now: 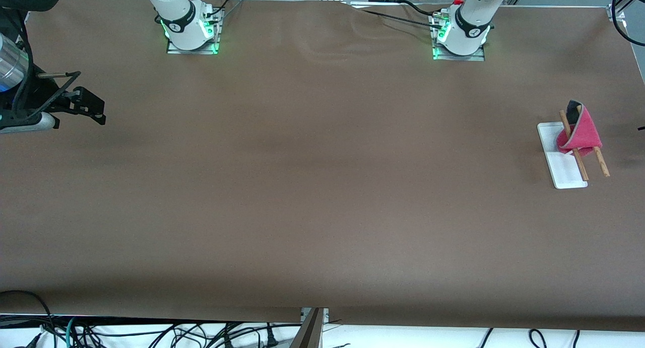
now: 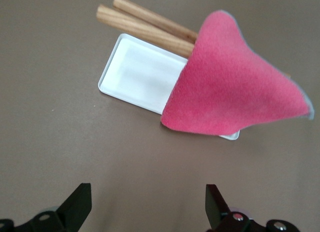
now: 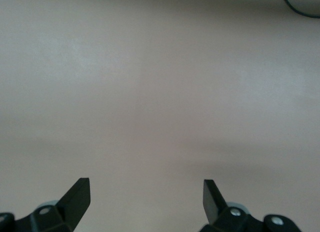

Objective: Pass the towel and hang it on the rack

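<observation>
The towel (image 1: pixel 582 131) hangs over the rack's two brown rods (image 1: pixel 602 161), pink face outward, with a dark grey part showing at its end farther from the front camera. The rack's white base (image 1: pixel 564 169) lies at the left arm's end of the table. In the left wrist view the towel (image 2: pixel 235 87) covers part of the rods (image 2: pixel 145 24) and the base (image 2: pixel 135 72). My left gripper (image 2: pixel 148 202) is open over bare table beside the rack and holds nothing. My right gripper (image 1: pixel 95 111) waits at the right arm's end, open (image 3: pixel 146 199) and empty.
Brown cloth covers the whole table (image 1: pixel 312 187). Both arm bases (image 1: pixel 191 30) (image 1: pixel 461 36) stand along the edge farthest from the front camera. Cables (image 1: pixel 151 333) lie below the table edge nearest that camera.
</observation>
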Available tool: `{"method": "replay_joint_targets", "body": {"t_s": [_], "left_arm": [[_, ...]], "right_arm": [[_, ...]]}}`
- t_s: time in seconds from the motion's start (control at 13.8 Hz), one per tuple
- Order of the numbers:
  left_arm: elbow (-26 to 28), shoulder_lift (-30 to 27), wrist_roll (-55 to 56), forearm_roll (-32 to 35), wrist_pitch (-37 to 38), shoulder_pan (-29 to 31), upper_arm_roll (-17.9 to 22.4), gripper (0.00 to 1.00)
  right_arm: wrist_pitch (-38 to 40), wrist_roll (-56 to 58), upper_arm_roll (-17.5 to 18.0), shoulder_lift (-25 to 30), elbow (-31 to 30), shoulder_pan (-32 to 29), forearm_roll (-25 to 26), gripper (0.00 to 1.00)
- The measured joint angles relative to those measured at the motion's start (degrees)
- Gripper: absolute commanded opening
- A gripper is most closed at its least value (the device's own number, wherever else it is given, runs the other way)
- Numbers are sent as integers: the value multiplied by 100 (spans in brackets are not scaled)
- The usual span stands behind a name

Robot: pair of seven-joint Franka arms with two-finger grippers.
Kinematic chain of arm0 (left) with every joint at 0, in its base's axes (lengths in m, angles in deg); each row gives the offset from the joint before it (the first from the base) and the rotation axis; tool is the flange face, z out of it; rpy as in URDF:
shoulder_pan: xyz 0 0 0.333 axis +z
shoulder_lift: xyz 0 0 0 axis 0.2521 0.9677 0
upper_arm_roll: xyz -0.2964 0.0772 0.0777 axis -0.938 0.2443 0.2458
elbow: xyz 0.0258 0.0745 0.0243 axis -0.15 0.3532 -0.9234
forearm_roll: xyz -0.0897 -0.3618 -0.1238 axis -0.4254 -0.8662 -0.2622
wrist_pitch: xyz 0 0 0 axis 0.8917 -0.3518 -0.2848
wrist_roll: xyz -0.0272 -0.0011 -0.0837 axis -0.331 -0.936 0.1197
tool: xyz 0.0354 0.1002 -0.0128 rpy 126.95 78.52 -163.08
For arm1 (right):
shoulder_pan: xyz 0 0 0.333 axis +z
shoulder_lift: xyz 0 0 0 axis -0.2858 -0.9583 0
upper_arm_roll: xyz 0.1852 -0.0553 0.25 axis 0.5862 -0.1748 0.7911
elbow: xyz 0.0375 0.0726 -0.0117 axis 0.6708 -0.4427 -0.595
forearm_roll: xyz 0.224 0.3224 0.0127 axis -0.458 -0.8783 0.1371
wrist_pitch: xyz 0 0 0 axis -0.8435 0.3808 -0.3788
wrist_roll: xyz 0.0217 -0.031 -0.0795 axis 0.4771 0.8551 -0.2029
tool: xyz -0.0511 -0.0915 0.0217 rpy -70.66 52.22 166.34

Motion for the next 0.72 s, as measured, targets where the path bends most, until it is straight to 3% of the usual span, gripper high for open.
{"method": "replay_joint_targets", "body": {"t_s": [0.36, 0.72], "left_arm": [[-361, -161, 1608, 0, 487, -223, -69, 100], [-393, -702, 3055, 71, 883, -826, -77, 100]], "right_arm": [[-1, 0, -1, 0, 0, -1, -2, 100], [-2, 0, -1, 0, 1, -1, -4, 100]]}}
